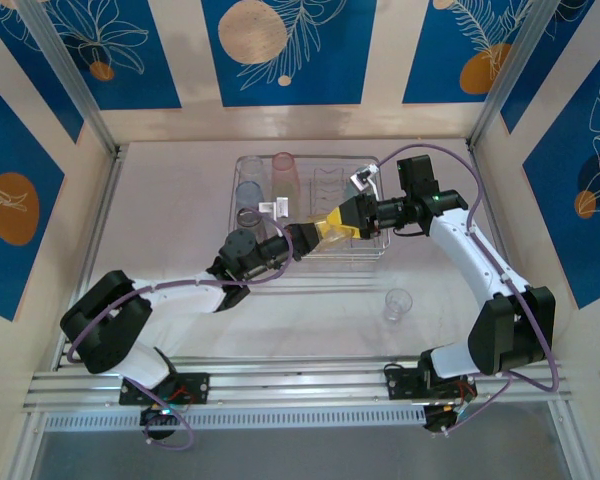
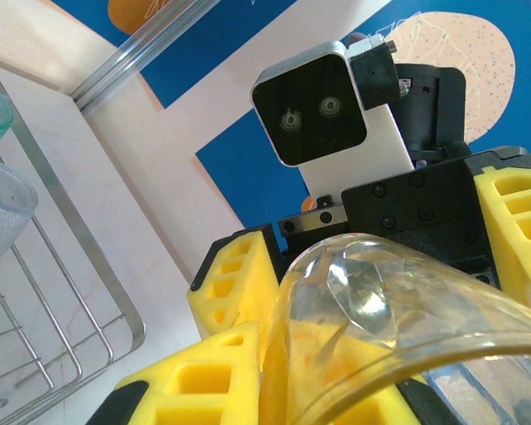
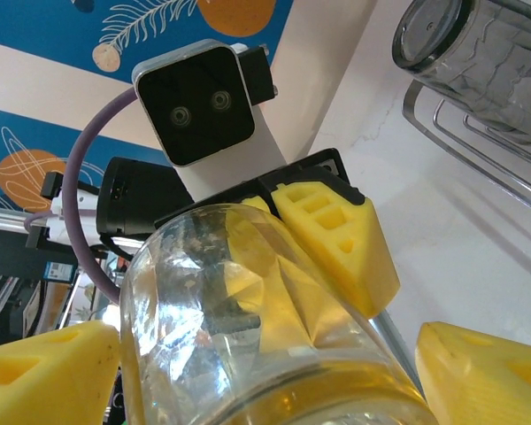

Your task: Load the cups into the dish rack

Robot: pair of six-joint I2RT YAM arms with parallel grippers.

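A clear cup (image 1: 327,231) hangs over the front of the dish rack (image 1: 236,178), between my two grippers. My left gripper (image 1: 312,238) is shut on its wall. In the left wrist view the cup (image 2: 380,301) fills the lower right, pinched at my left gripper (image 2: 274,359), one yellow finger (image 2: 186,381) outside it. My right gripper (image 1: 340,222) faces it, open. In the right wrist view the cup (image 3: 248,319) sits between its spread fingers (image 3: 478,372), with a gap on the right side. Another clear cup (image 1: 398,303) stands on the table, front right.
Pink (image 1: 284,170), bluish (image 1: 248,194) and smoky grey (image 1: 248,216) cups stand at the rack's left end. The grey cup (image 3: 478,44) and the rack's wire rim (image 3: 478,150) lie close to my left gripper. Walls and rails enclose the table.
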